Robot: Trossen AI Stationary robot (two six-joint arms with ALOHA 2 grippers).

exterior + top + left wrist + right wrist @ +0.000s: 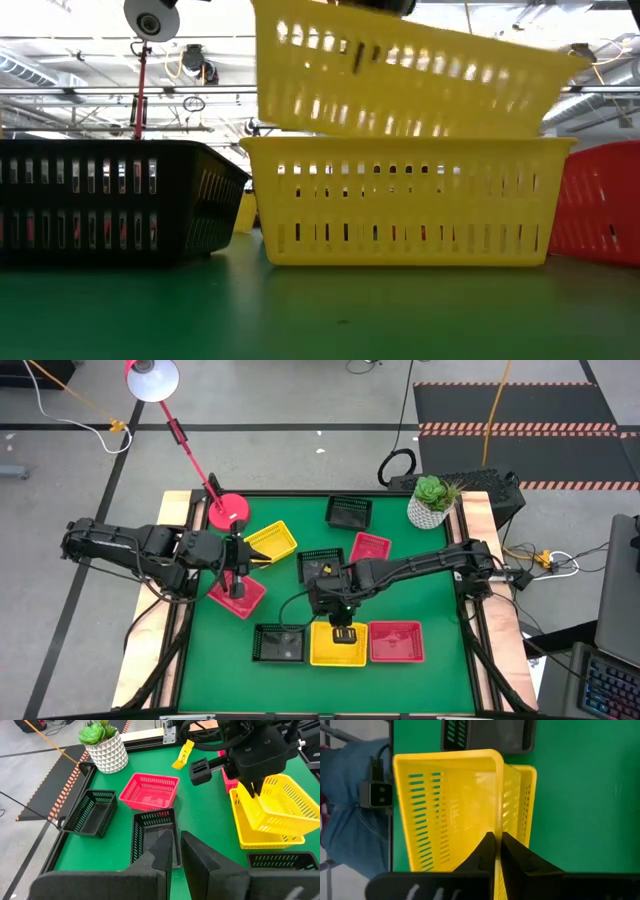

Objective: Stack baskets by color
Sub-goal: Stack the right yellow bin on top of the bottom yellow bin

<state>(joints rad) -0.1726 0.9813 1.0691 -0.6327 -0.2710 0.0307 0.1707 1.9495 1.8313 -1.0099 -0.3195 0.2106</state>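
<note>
My right gripper (pixel 496 840) is shut on a yellow basket (pixel 400 70) and holds it tilted just over a second yellow basket (pixel 400 200), which stands at the near edge between a black basket (pixel 280 643) and a red basket (pixel 396 641). At the table's left, my left gripper (pixel 176 850) hangs above a red basket (pixel 237 597), beside a third yellow basket (pixel 272 543). Its fingers stand a narrow gap apart with nothing between them. My right gripper pinches the rim of one side wall (pixel 497 827) of the yellow basket, one finger inside and one outside. The fingers slant down from above. The basket hangs tilted, its bottom at the lower yellow basket's rim (pixel 400 140); whether they touch I cannot tell.
A black basket (pixel 320 563), a red basket (pixel 370 547) and another black basket (pixel 349 512) lie across the middle and far side. A plant pot (pixel 432 503) stands at the far right, a lamp's pink base (pixel 228 510) at the far left. A person (pixel 350 810) sits beyond the near edge.
</note>
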